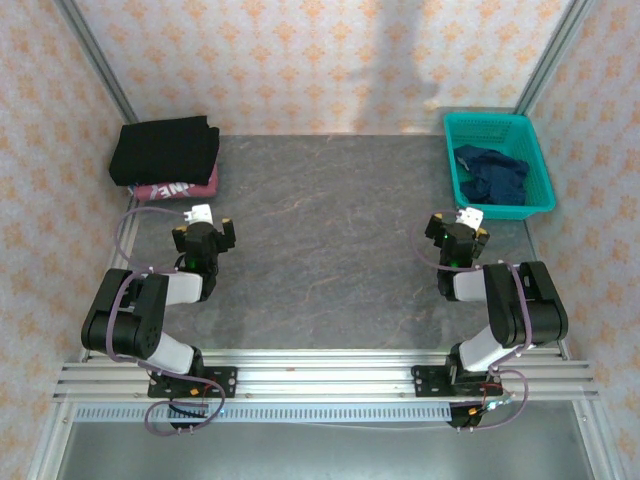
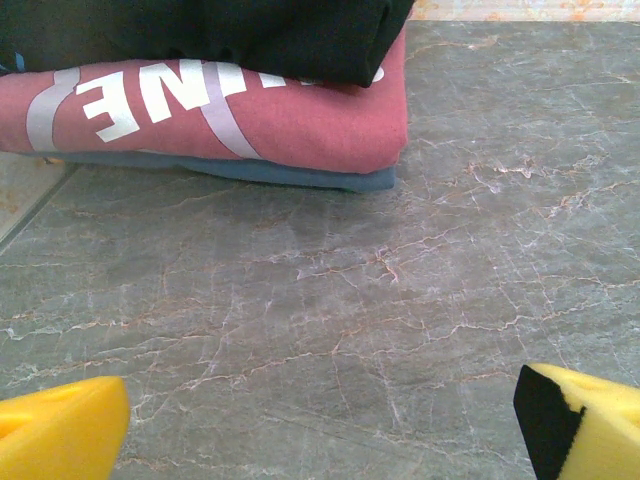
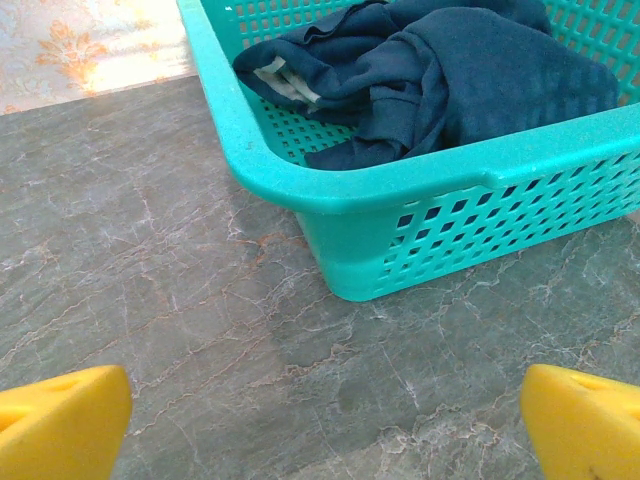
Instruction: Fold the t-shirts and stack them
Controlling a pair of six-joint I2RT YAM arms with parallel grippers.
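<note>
A folded stack lies at the table's back left: a black t-shirt point(image 1: 164, 147) on top of a pink t-shirt point(image 1: 180, 188) with white letters. In the left wrist view the pink tee point(image 2: 290, 120) rests on a thin blue folded layer point(image 2: 300, 176), with the black tee point(image 2: 250, 35) above. A crumpled navy t-shirt point(image 1: 492, 172) sits in the teal basket point(image 1: 452, 152); it shows as a navy heap point(image 3: 450, 70) in the right wrist view. My left gripper point(image 1: 206, 233) stands open just in front of the stack, empty. My right gripper point(image 1: 458, 234) stands open before the basket's near corner point(image 3: 360, 200), empty.
The grey marble table point(image 1: 330, 240) stretches between the two arms. Patterned walls and metal frame posts point(image 1: 95, 60) close in the back and sides. An aluminium rail point(image 1: 320, 375) runs along the near edge.
</note>
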